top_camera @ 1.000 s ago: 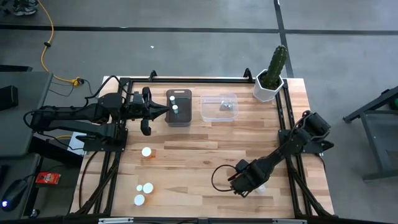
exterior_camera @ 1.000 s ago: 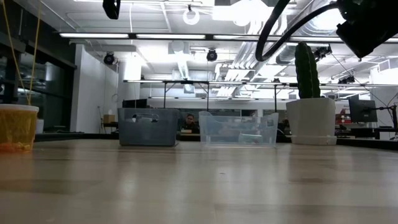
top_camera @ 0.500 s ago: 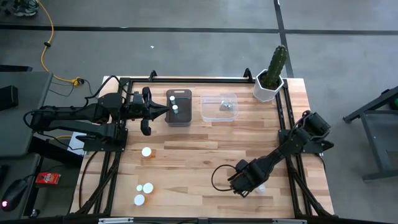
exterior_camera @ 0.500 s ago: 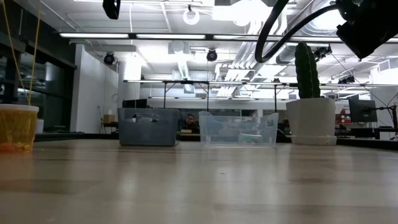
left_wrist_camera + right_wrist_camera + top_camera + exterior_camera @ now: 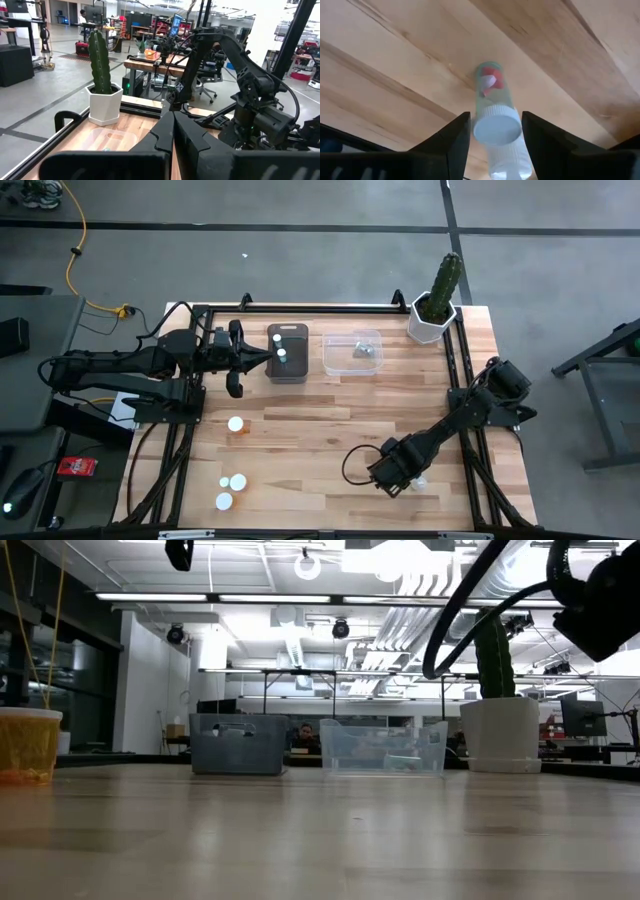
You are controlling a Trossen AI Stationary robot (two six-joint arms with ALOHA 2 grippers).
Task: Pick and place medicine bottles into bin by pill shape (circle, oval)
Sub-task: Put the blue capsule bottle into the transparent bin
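Observation:
A clear-bluish medicine bottle (image 5: 491,90) with a white cap (image 5: 497,127) and red pills inside stands upright on the wood near the table's near right. My right gripper (image 5: 496,135) is open and points down over it, one finger on each side of the cap. It also shows in the high view (image 5: 400,477). A second clear body (image 5: 507,160) lies just behind the cap. My left gripper (image 5: 262,358) is shut and empty, level beside the dark bin (image 5: 288,370), which holds bottles (image 5: 282,352). More bottles (image 5: 236,424) (image 5: 232,482) stand at the near left.
A clear bin (image 5: 352,365) stands right of the dark bin with a small item inside. A cactus in a white pot (image 5: 433,320) stands at the far right corner. Black frame rails run along the table's left and right sides.
My right gripper has shifted a little toward the table's right edge, over the standing bottle.

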